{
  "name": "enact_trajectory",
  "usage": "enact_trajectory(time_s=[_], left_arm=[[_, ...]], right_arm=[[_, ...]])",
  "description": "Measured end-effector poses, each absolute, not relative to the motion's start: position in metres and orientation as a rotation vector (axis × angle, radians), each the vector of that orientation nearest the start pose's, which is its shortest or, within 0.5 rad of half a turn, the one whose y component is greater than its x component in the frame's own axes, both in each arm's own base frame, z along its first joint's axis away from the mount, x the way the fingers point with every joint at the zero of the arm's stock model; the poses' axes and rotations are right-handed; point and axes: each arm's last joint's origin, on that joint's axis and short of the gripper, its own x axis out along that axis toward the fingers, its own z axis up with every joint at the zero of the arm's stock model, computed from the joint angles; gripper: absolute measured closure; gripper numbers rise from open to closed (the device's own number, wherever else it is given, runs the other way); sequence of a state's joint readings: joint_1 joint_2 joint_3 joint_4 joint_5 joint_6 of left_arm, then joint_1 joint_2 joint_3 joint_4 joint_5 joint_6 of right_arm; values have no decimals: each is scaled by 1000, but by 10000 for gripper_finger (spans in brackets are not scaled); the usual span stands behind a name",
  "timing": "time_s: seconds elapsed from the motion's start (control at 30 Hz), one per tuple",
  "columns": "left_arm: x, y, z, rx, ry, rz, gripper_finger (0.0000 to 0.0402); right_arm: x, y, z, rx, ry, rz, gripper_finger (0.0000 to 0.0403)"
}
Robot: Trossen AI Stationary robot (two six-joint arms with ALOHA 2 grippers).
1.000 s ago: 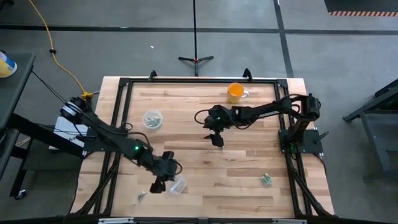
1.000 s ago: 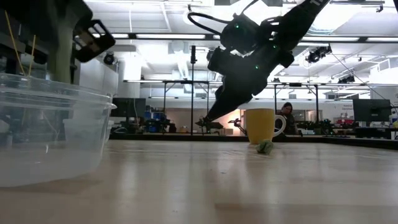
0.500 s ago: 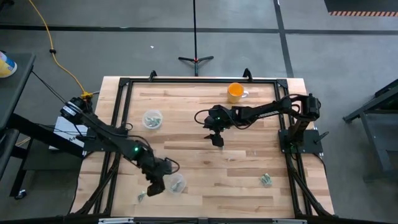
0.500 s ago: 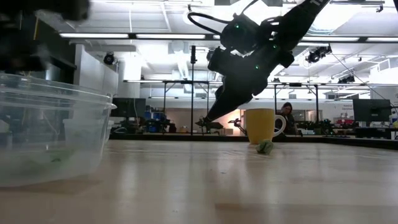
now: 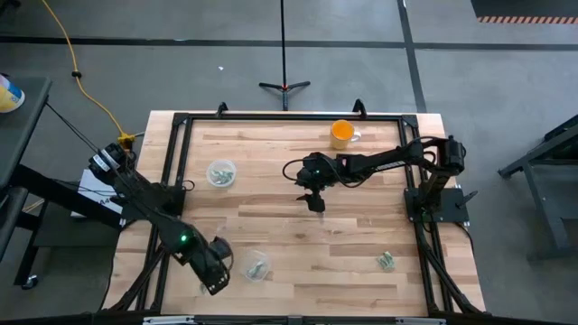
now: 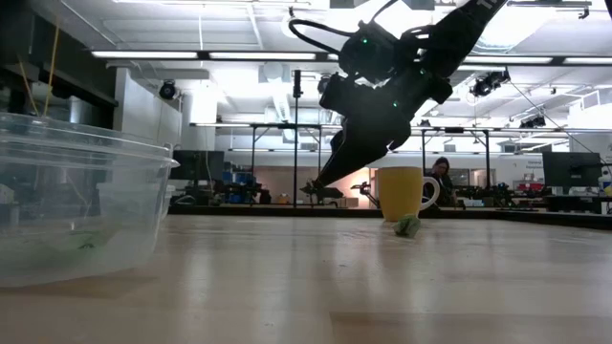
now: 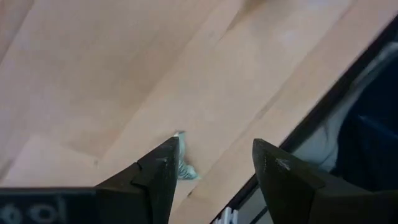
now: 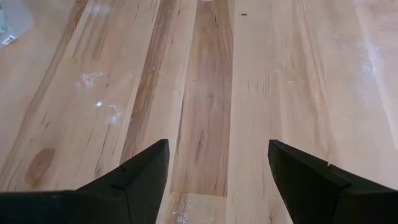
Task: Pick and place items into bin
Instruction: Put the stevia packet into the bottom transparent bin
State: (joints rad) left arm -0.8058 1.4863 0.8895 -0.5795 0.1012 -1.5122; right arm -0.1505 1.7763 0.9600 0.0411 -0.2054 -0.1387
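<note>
Left gripper [image 7: 211,165] partly open, empty, low over table's [image 5: 298,226] front left corner, one green piece [image 7: 185,169] just beyond a fingertip. Near bin [image 5: 256,266] holds pieces. Right gripper [image 8: 217,168] released, mid-table.

Even, bright overhead light; ceiling strip lamps [image 6: 239,55] glare in low view. Worktop [image 6: 382,277] shows soft sheen, nearest planks out of focus. Left hand [image 7: 211,171] view blurred throughout; soft shadow beneath right hand [image 5: 315,202].
</note>
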Motion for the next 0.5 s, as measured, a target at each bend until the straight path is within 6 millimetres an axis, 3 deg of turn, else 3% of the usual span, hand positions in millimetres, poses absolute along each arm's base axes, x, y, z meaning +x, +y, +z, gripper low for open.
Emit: enact_trajectory(time_s=[0.27, 0.5], left_arm=[[168, -220, 172, -877, 1479, 326, 175], [169, -225, 154, -834, 1436, 402, 175]], right_arm=[[349, -47, 156, 9, 780, 105, 139], [349, -47, 156, 9, 780, 105, 139]])
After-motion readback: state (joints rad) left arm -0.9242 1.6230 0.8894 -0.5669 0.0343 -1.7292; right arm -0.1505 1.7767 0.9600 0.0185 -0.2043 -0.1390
